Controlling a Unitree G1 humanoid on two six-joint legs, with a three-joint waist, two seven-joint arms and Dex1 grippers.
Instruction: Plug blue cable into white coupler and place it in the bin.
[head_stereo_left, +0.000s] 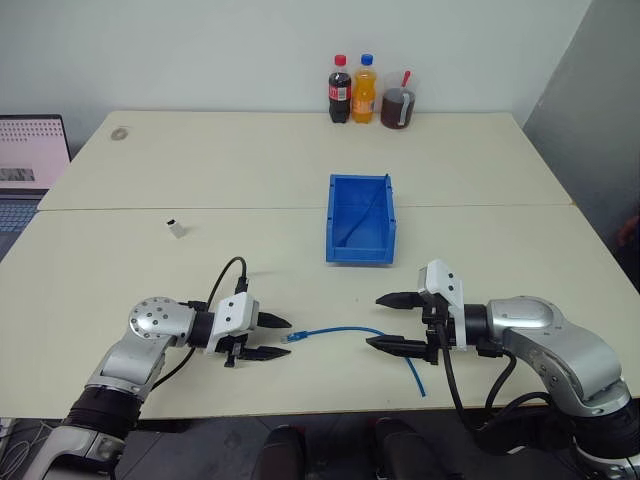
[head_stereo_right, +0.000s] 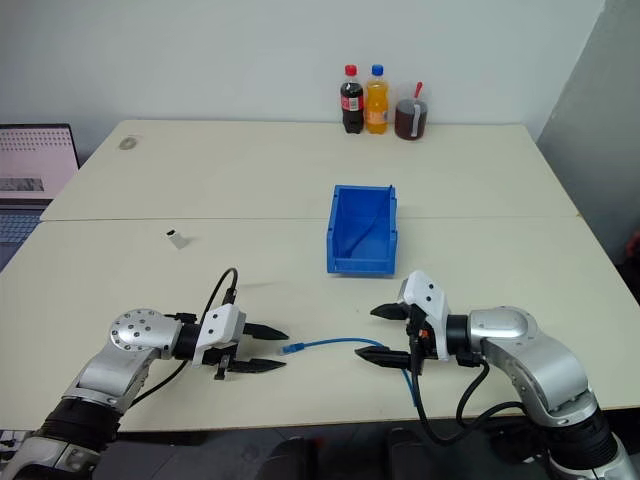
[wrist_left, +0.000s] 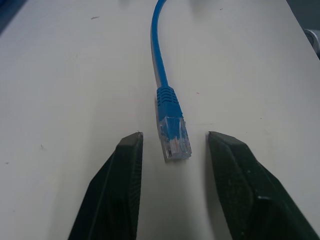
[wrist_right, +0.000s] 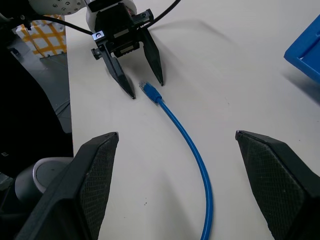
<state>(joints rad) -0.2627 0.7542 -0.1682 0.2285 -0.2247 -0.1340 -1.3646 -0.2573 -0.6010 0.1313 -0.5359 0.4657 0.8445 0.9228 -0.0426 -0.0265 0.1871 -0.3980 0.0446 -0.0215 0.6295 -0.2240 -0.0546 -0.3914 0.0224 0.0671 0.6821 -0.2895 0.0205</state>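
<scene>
Left gripper (head_stereo_left: 278, 338): your fingers (wrist_left: 117, 185) stand partly parted and hold nothing; the plug sits at their tips, a gap showing on either side of it in the left wrist view.
Plug (wrist_left: 173, 135): it lies on the table (head_stereo_left: 250, 210) right at the mouth of your left claw, clear end facing into it, so you only need to ease forward and close.
Blue cable (head_stereo_left: 345, 331): its long axis runs away from your left claw toward the right one, then bends down toward the near table edge just beside the right claw's lower finger.
Nearer arm: your left one is nearer the plug end; your right one is nearer the trailing bend.
Right gripper (head_stereo_left: 392, 322): you have it wide apart and empty, tips pointing toward the left claw, the cable lying between the two.
White coupler (head_stereo_left: 176, 229): it stands by itself on the table well beyond your left arm, apart from cable and both claws; you judge it the next reach once the plug is in hand.
Bin (head_stereo_left: 341, 252): open top, set on the table beyond the cable and a little toward your right claw; a thin dark line shows inside it, and you cannot tell what that is. Neither cable nor coupler is in it.
Bottles (head_stereo_left: 351, 90): far edge of the table beside a jar, out of your way.
Stage: nothing is plugged yet, by your reading.
</scene>
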